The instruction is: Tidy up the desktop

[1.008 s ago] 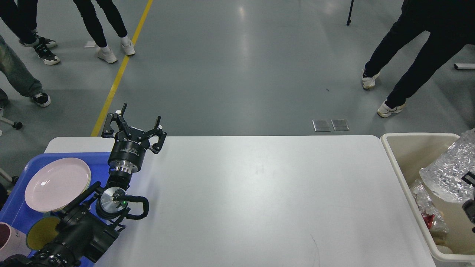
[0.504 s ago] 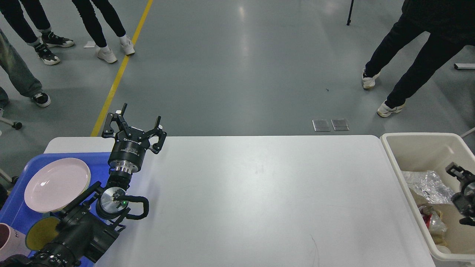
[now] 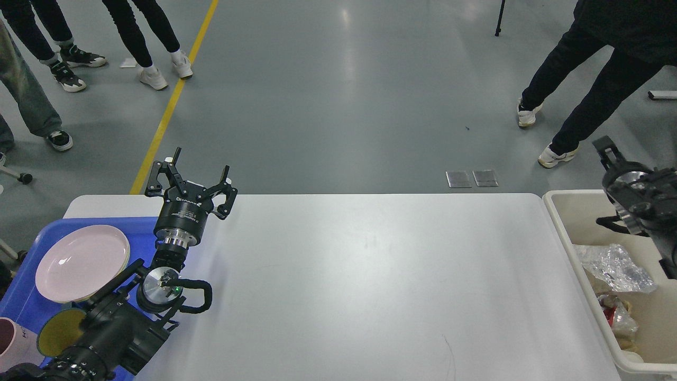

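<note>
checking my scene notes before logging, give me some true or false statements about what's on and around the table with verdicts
1. The pink plate lies in the blue tray. True.
2. The left hand is clamped on a cup. False: its fingers are spread and hold nothing.
3. The crinkled clear plastic lies in the beige bin. True.
4. The bin stands at the table's left end. False: it is at the right end; the tray is on the left.
5. The right hand can be seen gripping the plastic. False: only part of the right arm shows above the bin, apart from the plastic.
</note>
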You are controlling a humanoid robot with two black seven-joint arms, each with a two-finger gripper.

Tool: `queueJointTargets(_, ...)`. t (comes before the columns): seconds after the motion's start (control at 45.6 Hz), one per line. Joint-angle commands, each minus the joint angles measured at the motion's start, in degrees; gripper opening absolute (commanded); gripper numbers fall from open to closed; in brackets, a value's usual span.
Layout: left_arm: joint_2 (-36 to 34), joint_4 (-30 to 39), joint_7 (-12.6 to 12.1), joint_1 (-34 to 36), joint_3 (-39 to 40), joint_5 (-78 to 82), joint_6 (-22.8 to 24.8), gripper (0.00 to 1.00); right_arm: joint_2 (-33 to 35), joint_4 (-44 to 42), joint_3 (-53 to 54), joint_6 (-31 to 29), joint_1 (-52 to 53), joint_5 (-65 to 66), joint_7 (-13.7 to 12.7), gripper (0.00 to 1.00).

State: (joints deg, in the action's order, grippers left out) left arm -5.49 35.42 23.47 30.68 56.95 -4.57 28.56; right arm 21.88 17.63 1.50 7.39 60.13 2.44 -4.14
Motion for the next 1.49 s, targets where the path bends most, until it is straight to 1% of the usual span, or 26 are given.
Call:
queueJointTargets(0.0, 0.04, 0.0, 0.0, 0.0, 0.0, 0.0, 0.0, 0.96, -0.08, 6.53, 26.15, -0.44, -0.36, -0.07, 0.1, 1.0)
queueJointTargets(0.066, 0.04, 0.0, 0.0, 0.0, 0.0, 0.0, 0.0, 0.96, -0.61, 8.91, 35.04, -0.88, -1.94, -0.24, 0.1, 1.0)
queueJointTargets(0.132, 0.04, 0.0, 0.0, 0.0, 0.0, 0.0, 0.0, 0.96, -1.13, 10.49, 38.66, -0.97, -3.52, -0.24, 0.1, 1.0)
queueJointTargets(0.241, 0.04, 0.0, 0.0, 0.0, 0.0, 0.0, 0.0, 0.96, -4.82, 11.03, 38.85, -0.97, -4.93, -0.15, 0.1, 1.0)
queueJointTargets(0.395, 0.04, 0.0, 0.0, 0.0, 0.0, 0.0, 0.0, 0.96, -8.08, 10.67, 38.5, -0.8, -7.3, -0.24, -0.08, 1.0)
queueJointTargets(0.723, 0.04, 0.0, 0.0, 0.0, 0.0, 0.0, 0.0, 0.96, -9.31, 11.02, 39.29, -1.06, -7.13, -0.33, -0.43, 1.0)
queueJointTargets(0.789, 0.04, 0.0, 0.0, 0.0, 0.0, 0.0, 0.0, 0.96, -10.45, 11.2, 39.29, -1.41, -6.95, -0.33, -0.43, 1.0)
queueJointTargets(0.877, -0.05, 0.0, 0.0, 0.0, 0.0, 0.0, 0.0, 0.96, -10.19, 12.25, 39.72, -1.5, -7.39, -0.42, -0.08, 1.0)
queueJointTargets(0.965, 0.04, 0.0, 0.0, 0.0, 0.0, 0.0, 0.0, 0.96, -10.19, 14.01, 41.04, -3.43, -9.67, -0.42, 0.01, 1.0)
queueJointTargets(1.052, 0.04, 0.0, 0.0, 0.0, 0.0, 0.0, 0.09, 0.96, -10.89, 15.59, 44.72, -5.36, -12.22, -0.42, 0.01, 1.0)
queueJointTargets(1.272, -0.05, 0.0, 0.0, 0.0, 0.0, 0.0, 0.26, 0.96, -14.76, 15.6, 59.31, -6.16, -17.05, -0.42, 0.1, 1.0)
queueJointTargets(1.359, 0.04, 0.0, 0.0, 0.0, 0.09, 0.0, 0.26, 0.96, -16.78, 15.16, 61.26, -6.68, -19.69, -0.33, 0.1, 1.0)
queueJointTargets(1.403, 0.04, 0.0, 0.0, 0.0, 0.0, 0.0, 0.26, 0.96, -18.44, 14.63, 62.31, -6.86, -21.18, -0.42, 0.79, 1.0)
queueJointTargets(1.469, 0.04, 0.0, 0.0, 0.0, 0.09, 0.0, 0.26, 0.96, -19.77, 15.07, 64.5, -8.0, -23.38, -0.42, 2.73, 1.0)
